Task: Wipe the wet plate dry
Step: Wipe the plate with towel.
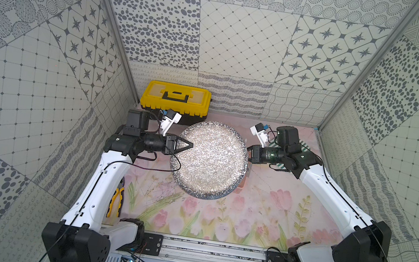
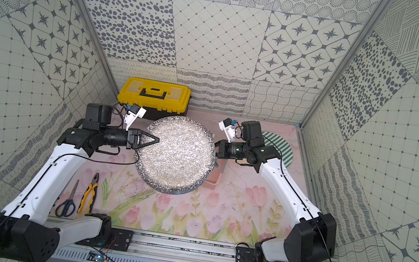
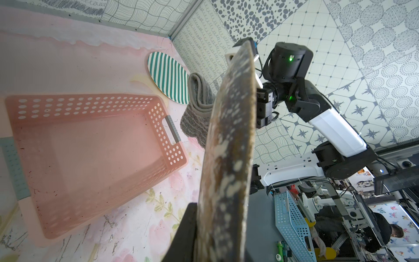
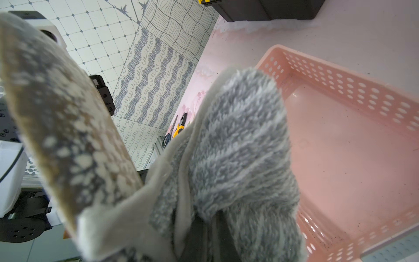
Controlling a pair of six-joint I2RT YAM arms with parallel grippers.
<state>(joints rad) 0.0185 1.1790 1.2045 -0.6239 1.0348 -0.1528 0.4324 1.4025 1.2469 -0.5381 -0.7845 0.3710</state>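
Note:
A large speckled plate (image 1: pixel 209 160) (image 2: pixel 176 155) is held up above the table, tilted. My left gripper (image 1: pixel 191 144) (image 2: pixel 157 139) is shut on its left rim. In the left wrist view the plate (image 3: pixel 229 147) runs edge-on out from between the jaws (image 3: pixel 215 247). My right gripper (image 4: pixel 209 233) is shut on a fluffy grey cloth (image 4: pixel 238 140) (image 3: pixel 197 108) at the plate's right rim, on the side facing the table. A fold of the cloth lies against the plate (image 4: pixel 68 127). From above, the plate hides the right fingertips.
A pink perforated basket (image 3: pixel 90 106) (image 4: pixel 340 77) lies on the table under the plate. A yellow toolbox (image 1: pixel 175 98) stands at the back left. A green-striped disc (image 2: pixel 281 148) lies back right. Pliers (image 2: pixel 89 195) and scissors (image 2: pixel 68 200) lie front left.

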